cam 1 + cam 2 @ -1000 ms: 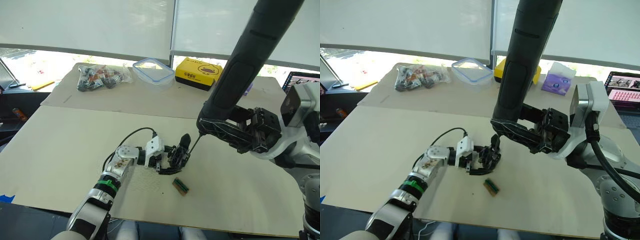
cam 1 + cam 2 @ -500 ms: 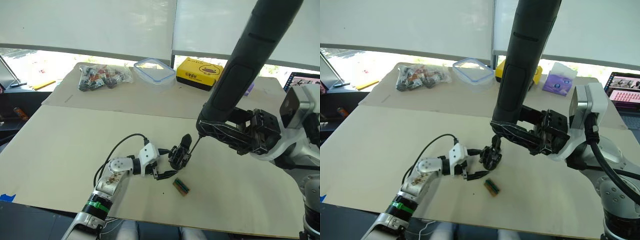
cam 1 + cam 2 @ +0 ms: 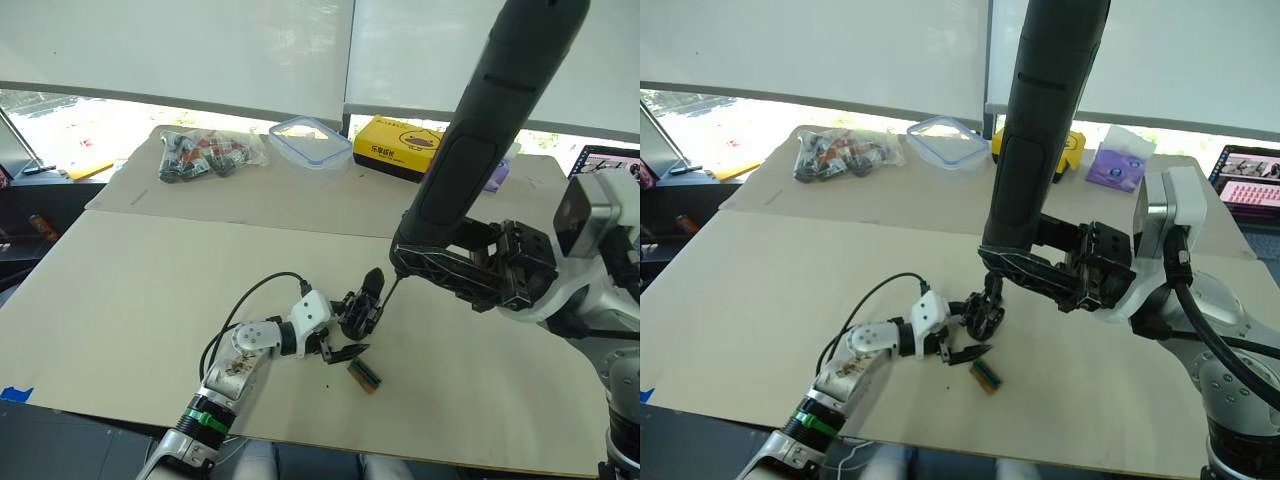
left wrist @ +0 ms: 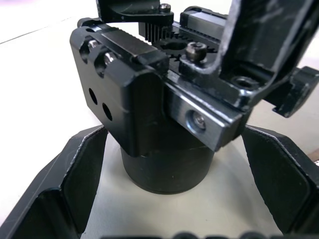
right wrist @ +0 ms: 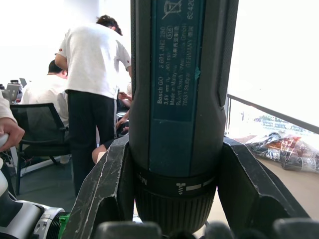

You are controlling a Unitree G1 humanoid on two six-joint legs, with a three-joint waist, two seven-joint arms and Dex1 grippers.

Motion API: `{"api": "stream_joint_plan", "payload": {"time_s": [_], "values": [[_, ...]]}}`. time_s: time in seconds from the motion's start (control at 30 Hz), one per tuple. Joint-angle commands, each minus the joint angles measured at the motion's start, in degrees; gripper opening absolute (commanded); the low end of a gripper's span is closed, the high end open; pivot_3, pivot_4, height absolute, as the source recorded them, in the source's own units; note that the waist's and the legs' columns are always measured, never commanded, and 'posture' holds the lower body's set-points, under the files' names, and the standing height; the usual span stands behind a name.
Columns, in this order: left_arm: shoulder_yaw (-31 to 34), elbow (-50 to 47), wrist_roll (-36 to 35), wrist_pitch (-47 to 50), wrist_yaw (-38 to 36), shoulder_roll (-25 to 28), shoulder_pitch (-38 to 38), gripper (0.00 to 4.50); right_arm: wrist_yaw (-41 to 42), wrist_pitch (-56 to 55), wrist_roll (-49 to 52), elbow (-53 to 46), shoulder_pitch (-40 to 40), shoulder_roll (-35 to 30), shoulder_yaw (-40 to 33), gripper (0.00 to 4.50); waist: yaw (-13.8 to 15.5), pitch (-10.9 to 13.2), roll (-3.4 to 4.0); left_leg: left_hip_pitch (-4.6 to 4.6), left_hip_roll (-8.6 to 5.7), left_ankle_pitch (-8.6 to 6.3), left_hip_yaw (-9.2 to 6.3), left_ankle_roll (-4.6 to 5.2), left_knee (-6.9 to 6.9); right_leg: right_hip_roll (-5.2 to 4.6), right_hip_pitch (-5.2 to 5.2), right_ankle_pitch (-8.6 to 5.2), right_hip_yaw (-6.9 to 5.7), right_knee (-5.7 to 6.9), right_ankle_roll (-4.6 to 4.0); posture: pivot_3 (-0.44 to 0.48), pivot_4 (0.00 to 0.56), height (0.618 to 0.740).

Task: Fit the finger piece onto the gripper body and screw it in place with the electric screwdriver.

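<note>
Left hand (image 3: 345,338) back around gripper body (image 3: 362,308) — screw hidden.

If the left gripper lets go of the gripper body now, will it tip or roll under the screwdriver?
The gripper body stands on a round base with its bulky linkages overhanging, so it looks top-heavy and might tip. The electric screwdriver, clamped in the right gripper, is held above it at a slant; pressing down would likely shove it sideways across the smooth table.

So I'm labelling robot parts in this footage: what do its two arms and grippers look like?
The left arm is silver-white with brownish marks, a green band near the wrist and a black cable looping over it. The left gripper has a white body and two black pointed fingers. The right arm is white and grey with black cables; the right gripper is black, with scuffed fingers.
</note>
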Motion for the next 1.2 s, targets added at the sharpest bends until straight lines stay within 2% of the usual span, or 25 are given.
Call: {"api": "stream_joint_plan", "payload": {"time_s": [0.03,0.13,0.2,0.23,0.5,0.7,0.9,1.2], "values": [[-0.99,0.39,0.98,1.47,0.81,0.29,0.45,4.46,-0.12,-0.65,1.98,-0.86,-1.66,-0.12,-1.54,1.9,-0.01,0.0,0.01,0.0,0.0,0.0,0.0,0.0,0.0,0.0,0.0,0.0,0.0,0.0,0.0,0.0,0.15,0.74],[-1.2,0.5,0.85,2.01,0.56,0.45,0.39,3.63,-0.1,-0.7,1.89,-0.59,-2.29,0.09,-1.22,1.9,-0.04,-0.01,0.01,0.01,0.0,0.0,0.0,0.0,0.0,0.0,0.01,0.0,0.0,0.0,0.0,0.0,0.15,0.74],[-1.44,0.47,0.8,2.53,0.34,0.64,0.41,2.62,-0.17,-0.66,1.87,-0.23,-3.16,0.36,-0.68,1.9,-0.06,-0.01,0.02,0.02,0.0,0.0,0.0,0.0,0.0,0.0,0.01,0.0,0.0,0.01,0.0,0.0,0.15,0.74],[-1.49,0.44,0.65,2.7,0.26,0.69,0.46,2.25,-0.17,-0.64,1.81,-0.01,-3.7,0.51,-0.35,1.9,-0.06,-0.01,0.02,0.02,0.0,0.0,0.0,0.0,0.0,0.0,0.01,0.0,0.0,0.01,0.0,0.0,0.15,0.74],[-2.04,0.99,0.47,2.96,-0.02,0.81,0.34,2.26,1.68,-0.16,0.25,4.76,-10.7,1.97,3.13,1.9,-0.09,-0.01,0.02,0.03,0.0,0.0,-0.01,0.0,0.0,0.0,0.01,0.0,0.0,0.01,-0.01,0.0,0.15,0.74],[-2.56,1.13,0.58,2.75,-0.32,0.87,-0.08,2.26,2.02,-0.04,-2.93,7.2,-15.24,5.62,7.89,1.9,-0.06,-0.01,0.02,0.02,0.0,0.0,0.0,0.0,-0.01,0.0,0.0,0.0,0.0,0.02,0.0,0.0,0.15,0.74],[-2.89,0.95,0.63,3.65,-0.07,0.81,-0.19,2.26,3.24,-0.98,-8.33,8.0,-15.39,7.99,10.95,1.9,0.02,-0.01,0.03,0.01,0.0,0.0,0.0,0.0,-0.01,0.0,0.0,0.01,-0.01,0.01,0.0,0.0,0.15,0.74],[-3.1,0.67,0.51,4.69,-0.2,0.75,-0.27,2.26,7.41,-3.22,-17.49,8.78,-11.09,9.51,12.9,1.9,0.15,-0.02,0.02,0.01,0.0,0.0,-0.01,0.0,-0.01,0.0,0.01,0.01,-0.02,0.01,0.01,0.0,0.15,0.74]]}}
